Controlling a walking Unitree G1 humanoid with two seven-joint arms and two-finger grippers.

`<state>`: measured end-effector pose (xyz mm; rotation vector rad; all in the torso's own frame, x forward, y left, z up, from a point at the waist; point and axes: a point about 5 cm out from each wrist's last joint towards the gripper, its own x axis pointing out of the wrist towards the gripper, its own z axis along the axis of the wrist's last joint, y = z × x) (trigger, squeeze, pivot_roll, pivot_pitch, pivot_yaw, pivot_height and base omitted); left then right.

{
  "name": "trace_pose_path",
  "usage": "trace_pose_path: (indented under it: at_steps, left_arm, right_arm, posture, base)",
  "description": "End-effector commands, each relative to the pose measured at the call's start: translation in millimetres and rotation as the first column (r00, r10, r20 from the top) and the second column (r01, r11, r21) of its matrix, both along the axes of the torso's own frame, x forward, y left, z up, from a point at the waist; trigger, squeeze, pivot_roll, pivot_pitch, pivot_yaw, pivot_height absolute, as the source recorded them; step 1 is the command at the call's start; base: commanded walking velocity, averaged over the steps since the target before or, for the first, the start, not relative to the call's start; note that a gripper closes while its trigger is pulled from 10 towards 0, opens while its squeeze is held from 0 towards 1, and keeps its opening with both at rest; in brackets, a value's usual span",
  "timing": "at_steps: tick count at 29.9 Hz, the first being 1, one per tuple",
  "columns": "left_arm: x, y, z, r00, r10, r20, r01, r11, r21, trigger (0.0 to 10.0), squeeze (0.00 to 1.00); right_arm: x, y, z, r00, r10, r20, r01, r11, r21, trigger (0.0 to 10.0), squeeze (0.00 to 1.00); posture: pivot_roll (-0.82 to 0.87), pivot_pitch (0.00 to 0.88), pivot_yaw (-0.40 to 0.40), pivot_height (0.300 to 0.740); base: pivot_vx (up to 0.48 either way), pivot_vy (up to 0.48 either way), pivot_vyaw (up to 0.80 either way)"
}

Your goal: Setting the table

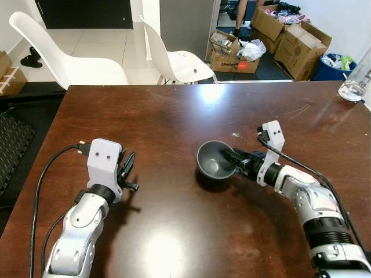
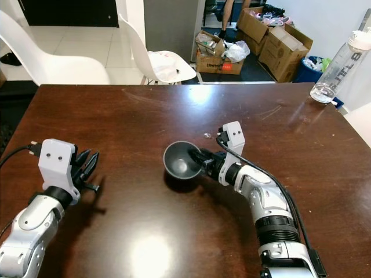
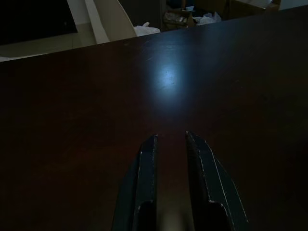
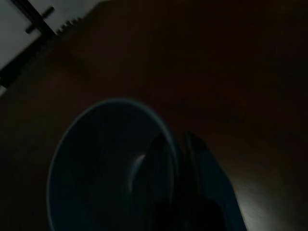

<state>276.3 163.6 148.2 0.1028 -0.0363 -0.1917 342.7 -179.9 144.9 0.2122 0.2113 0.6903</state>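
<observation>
Presently: one small dark grey bowl point(image 1: 215, 160), mid-surface point(image 1: 174, 110), tilted, pinched at its near rim by the right claw point(image 1: 234, 159); likely light, rigid, smooth-walled and slippery, so rim is best hold; left claw point(image 1: 128, 168) idle, fingers narrowly parted, empty.

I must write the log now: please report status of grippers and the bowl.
Right gripper shut on dark bowl's rim, mid-table. Left gripper slightly open, holding nothing, low over brown table. Water bottle at far right corner.

Water bottle point(image 1: 358, 78) top beyond frame edge
</observation>
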Motion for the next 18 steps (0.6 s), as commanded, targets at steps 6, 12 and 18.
trace_pose_path:
  at_steps: [6, 12, 18]
  left_arm:
    - [0.8, -1.4, -3, 1.0, 0.0, -0.016, 0.0, 1.0, 0.003, 10.0, 0.0]
    - [0.1, -4.7, -4, 1.0, -0.006, -0.018, 0.006, 1.0, -0.003, 10.0, 0.0]
    - [1.2, -4.3, -4, 1.0, -0.004, -0.016, 0.004, 1.0, -0.006, 10.0, 0.0]
  right_arm:
    - [-4.7, 3.5, 7, 1.0, 0.003, 0.012, -0.005, 0.995, 0.103, 0.0, 0.0]
    - [-13.4, 13.1, 23, 0.997, 0.048, 0.056, -0.057, 0.984, 0.169, 0.0, 0.0]
    - [-38.1, 32.9, 27, 0.979, 0.187, 0.075, -0.195, 0.974, 0.115, 6.2, 0.0]
  posture:
    - [0.01, 0.087, 0.051, 0.74]
    - [0.0, 0.088, 0.05, 0.74]
    - [-0.01, 0.089, 0.047, 0.74]
  base:
    - [0.0, 0.0, 0.0]
    - [0.0, 0.0, 0.0]
    - [0.0, 0.0, 0.0]
